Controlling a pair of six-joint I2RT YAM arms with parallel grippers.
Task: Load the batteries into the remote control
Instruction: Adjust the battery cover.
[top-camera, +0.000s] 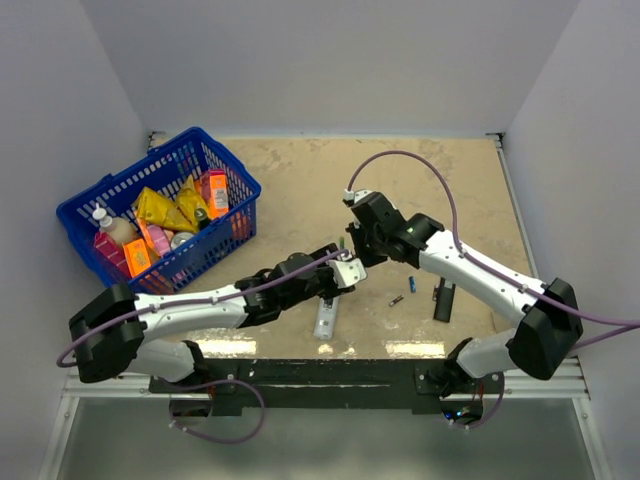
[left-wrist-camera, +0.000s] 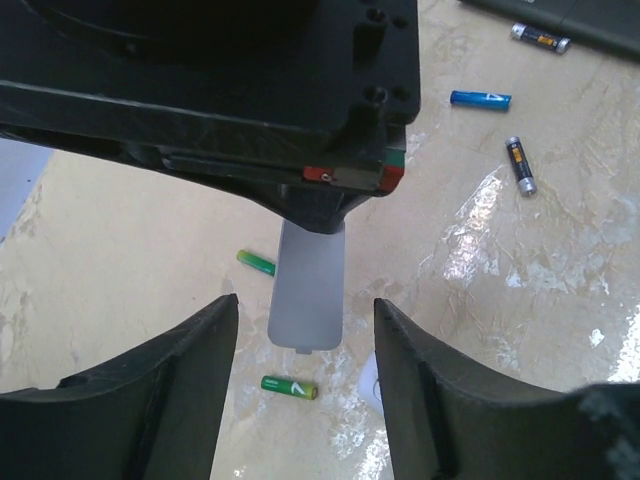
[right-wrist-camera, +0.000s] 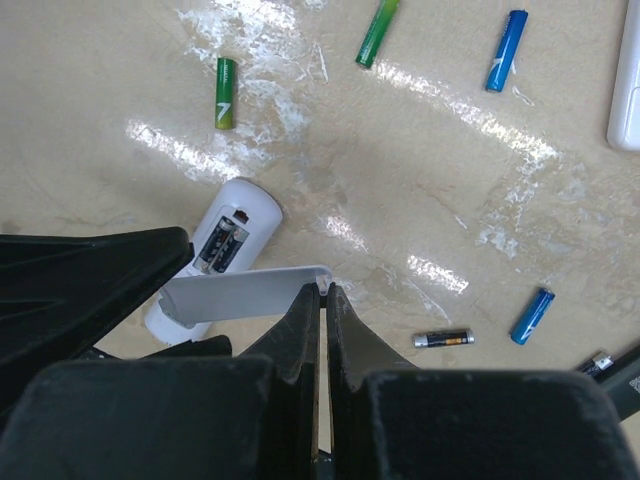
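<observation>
- The remote control (top-camera: 325, 318) is laid on the worktop (top-camera: 290, 190) close to its near edge, roughly midway between the two arms. Its battery bay is uncovered, and what look like two cells are seen inside it.
- Just beyond the remote control, the left claw (left-wrist-camera: 305, 305) is held above the worktop with its fingers apart. One finger is placed on either side of the battery cover (right-wrist-camera: 240, 292), and a gap is seen at each side.
- The right claw (right-wrist-camera: 324, 290) is reached in from the far right. Its fingers are pressed together on one end of the thin, light-grey battery cover, which is held clear of the worktop.
- Two green batteries (right-wrist-camera: 227, 92) are scattered on the worktop below the claws.
- Blue batteries (right-wrist-camera: 505, 50) and a dark battery (right-wrist-camera: 443, 338) are scattered to the right of the remote control, apart from one another.
- A black remote (top-camera: 443, 300) is laid to the right of those batteries.
- At the far left a blue basket (top-camera: 205, 245) is set, filled with packets and bottles.
</observation>
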